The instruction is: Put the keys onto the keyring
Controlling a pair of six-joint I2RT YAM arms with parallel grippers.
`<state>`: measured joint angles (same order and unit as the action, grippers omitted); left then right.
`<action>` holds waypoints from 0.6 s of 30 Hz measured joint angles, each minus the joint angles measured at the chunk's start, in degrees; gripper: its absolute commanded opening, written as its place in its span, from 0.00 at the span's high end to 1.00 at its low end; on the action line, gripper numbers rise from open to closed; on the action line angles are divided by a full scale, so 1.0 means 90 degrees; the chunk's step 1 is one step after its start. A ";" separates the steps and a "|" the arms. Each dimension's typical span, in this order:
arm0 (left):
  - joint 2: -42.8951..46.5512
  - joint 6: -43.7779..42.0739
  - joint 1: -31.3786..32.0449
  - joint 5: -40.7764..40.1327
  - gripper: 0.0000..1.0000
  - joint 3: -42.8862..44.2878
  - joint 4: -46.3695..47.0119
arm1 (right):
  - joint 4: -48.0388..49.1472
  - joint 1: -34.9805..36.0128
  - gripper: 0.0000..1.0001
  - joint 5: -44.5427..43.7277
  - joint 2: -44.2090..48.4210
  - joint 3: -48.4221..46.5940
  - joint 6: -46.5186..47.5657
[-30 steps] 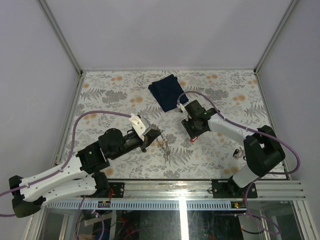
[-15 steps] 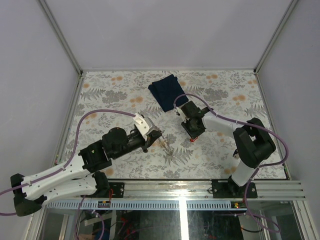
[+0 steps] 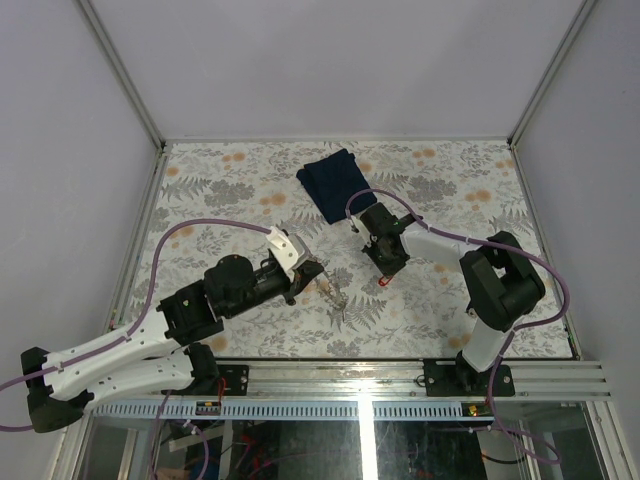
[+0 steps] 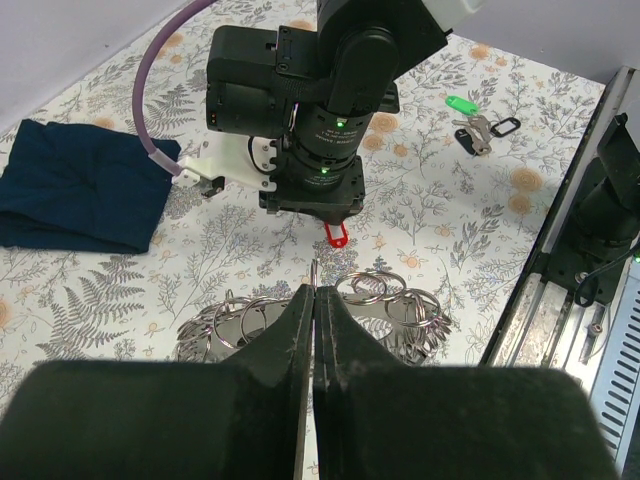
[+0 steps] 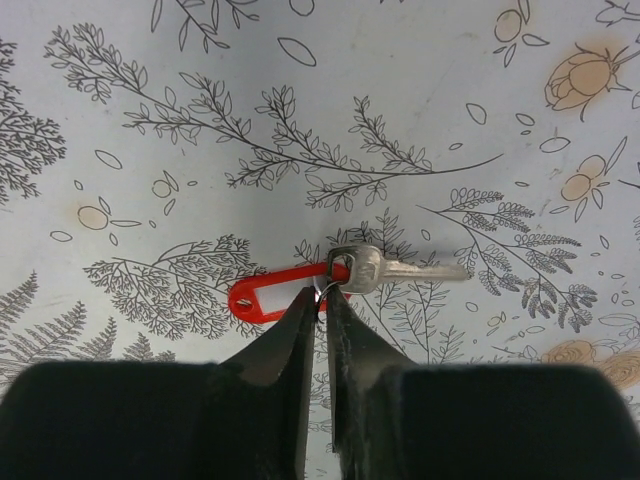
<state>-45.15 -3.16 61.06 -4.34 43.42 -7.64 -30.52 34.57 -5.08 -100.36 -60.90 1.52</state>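
Seen from above, two robot arms reach over a table [image 3: 200, 190] covered in a floral print. A folded dark blue cloth [image 3: 334, 184] lies near the far edge.

The left claw [image 4: 314, 297] is high over the middle of the table. Its fingers are pressed together, and a thin metal tip pokes out between them. Just past the fingertips the keyring [image 4: 400, 300] hangs as a silvery bunch of small rings, spreading to both sides of the claw. The thin tip appears to belong to it, so the claw seems to pinch the keyring's end.

The right claw [image 5: 322, 300] points straight down, just beyond the keyring and near the left claw. Its fingers are narrowed to a slit and pinch the fine wire loop of the red key [image 5: 275, 292]. The red plastic tag sticks out to one side of the fingers and the silver blade to the other. It is not clear whether this key rests on the table or is lifted just off it.

Well apart, toward the right side of the table, lie two more keys, one with a green tag [image 4: 459, 103] and one with a black tag [image 4: 505, 126].
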 measured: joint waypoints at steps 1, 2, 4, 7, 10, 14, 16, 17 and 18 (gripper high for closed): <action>0.0000 0.0000 0.0000 0.0000 1.00 0.0000 -0.0002 | 0.0000 0.0000 0.95 0.0000 0.0000 0.0000 -0.0002; 0.0000 0.0000 0.0000 0.0000 1.00 0.0007 -0.0015 | 0.0000 0.0000 0.99 0.0000 0.0000 0.0000 -0.0002; 0.0000 0.0000 0.0000 0.0000 1.00 0.0041 -0.0056 | 0.0002 0.0000 1.00 -0.0005 0.0002 -0.0002 -0.0002; 0.0007 0.0000 0.0000 -0.0002 1.00 0.0114 -0.0117 | 0.0002 0.0000 1.00 -0.0053 0.0007 -0.0022 -0.0022; 0.0015 -0.0005 0.0000 -0.0005 1.00 0.0141 -0.0136 | 0.0000 0.0000 1.00 -0.0102 0.0056 -0.0022 -0.0044; 0.0017 -0.0015 0.0000 -0.0046 1.00 0.0187 -0.0177 | -0.0053 0.0000 1.00 0.0087 0.0522 -0.0007 -0.0053; 0.0017 -0.0039 0.0000 -0.0073 1.00 0.0231 -0.0197 | -0.0051 0.0000 1.00 0.0306 0.1071 0.0012 -0.0049; 0.0017 -0.0039 0.0000 -0.0078 1.00 0.0265 -0.0223 | -0.0044 0.0000 1.00 0.0381 0.1341 0.0012 -0.0044; 0.0015 -0.0041 0.0000 -0.0083 1.00 0.0316 -0.0257 | -0.0022 -0.0002 1.00 0.0505 0.1685 0.0015 -0.0029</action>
<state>-45.01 -3.53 61.06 -5.08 46.26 -9.96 -30.72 34.54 -0.54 -85.19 -60.77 1.26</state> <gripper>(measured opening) 0.011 0.010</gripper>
